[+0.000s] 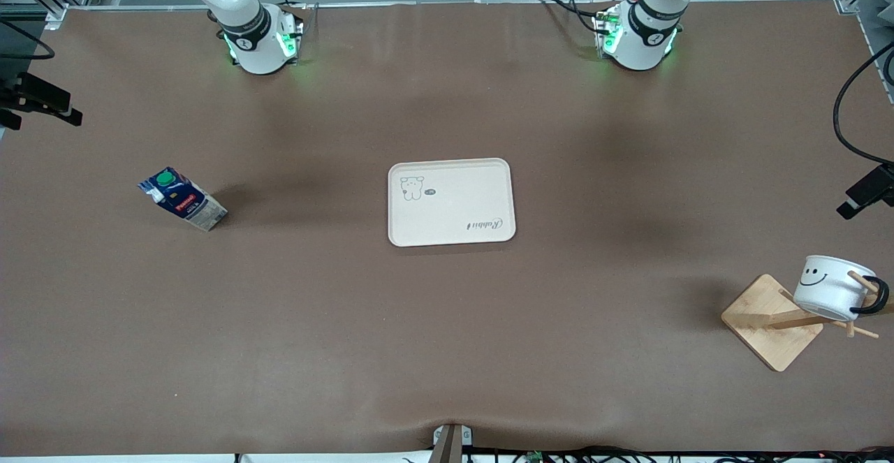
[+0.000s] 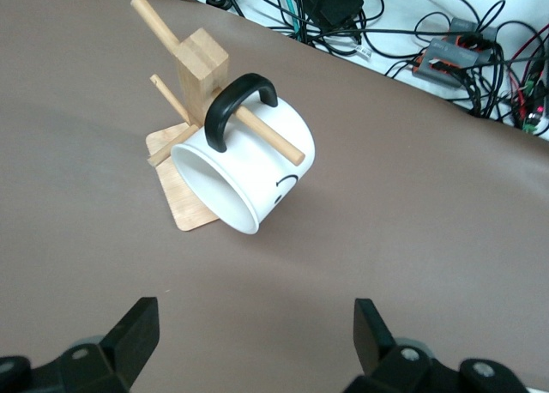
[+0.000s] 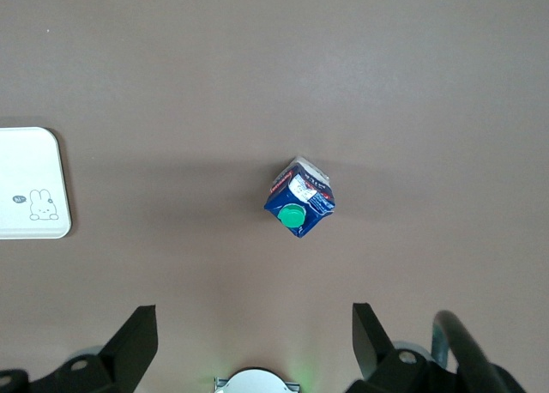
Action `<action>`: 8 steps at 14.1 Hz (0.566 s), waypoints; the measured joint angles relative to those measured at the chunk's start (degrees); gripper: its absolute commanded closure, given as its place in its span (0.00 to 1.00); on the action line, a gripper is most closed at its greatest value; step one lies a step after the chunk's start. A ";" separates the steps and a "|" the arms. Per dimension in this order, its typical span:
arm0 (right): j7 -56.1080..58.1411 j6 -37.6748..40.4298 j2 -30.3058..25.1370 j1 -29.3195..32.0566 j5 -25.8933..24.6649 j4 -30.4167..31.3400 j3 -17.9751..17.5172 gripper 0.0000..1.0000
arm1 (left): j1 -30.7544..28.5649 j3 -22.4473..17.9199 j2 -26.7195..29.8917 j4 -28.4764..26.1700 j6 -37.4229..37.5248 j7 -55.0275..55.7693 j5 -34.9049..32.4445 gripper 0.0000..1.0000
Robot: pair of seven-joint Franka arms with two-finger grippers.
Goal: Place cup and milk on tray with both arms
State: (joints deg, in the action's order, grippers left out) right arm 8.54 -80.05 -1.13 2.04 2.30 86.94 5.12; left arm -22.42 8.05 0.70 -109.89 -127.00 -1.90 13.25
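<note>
The cup (image 1: pixel 827 288) is white with a smiley face. It hangs by its black handle on a peg of a wooden stand (image 1: pixel 768 323) near the left arm's end, nearer the front camera than the tray. The milk (image 1: pixel 183 200) stands upright toward the right arm's end. The cream tray (image 1: pixel 461 197) lies bare at the table's middle. My left gripper (image 2: pixel 255 324) is open and empty, high above the table, apart from the cup (image 2: pixel 257 166). My right gripper (image 3: pixel 255 324) is open and empty, high above the table, apart from the milk (image 3: pixel 299 200). Both grippers show in the front view.
Both arm bases (image 1: pixel 262 44) (image 1: pixel 639 37) stand along the table's edge farthest from the front camera. Cables and small boxes (image 2: pixel 386 24) lie off the table's edge near the stand (image 2: pixel 202 63). My black grippers hang at both ends of the table. The tray's corner (image 3: pixel 30 170) shows in the right wrist view.
</note>
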 measured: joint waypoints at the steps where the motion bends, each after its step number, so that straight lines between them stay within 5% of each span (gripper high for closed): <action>1: 0.00 -0.02 0.03 0.06 0.00 0.00 0.00 0.00 | -0.25 0.00 -0.46 -1.06 -1.91 -0.83 1.60 0.00; 8: 0.00 -1.76 4.52 0.75 0.00 -0.03 0.02 0.00 | -0.20 0.32 -5.69 -3.52 -13.95 -7.09 6.34 0.07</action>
State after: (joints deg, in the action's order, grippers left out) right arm 8.54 -81.82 3.40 2.78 2.29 86.91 5.14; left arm -22.62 8.37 -4.98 -113.42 -140.95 -8.99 19.58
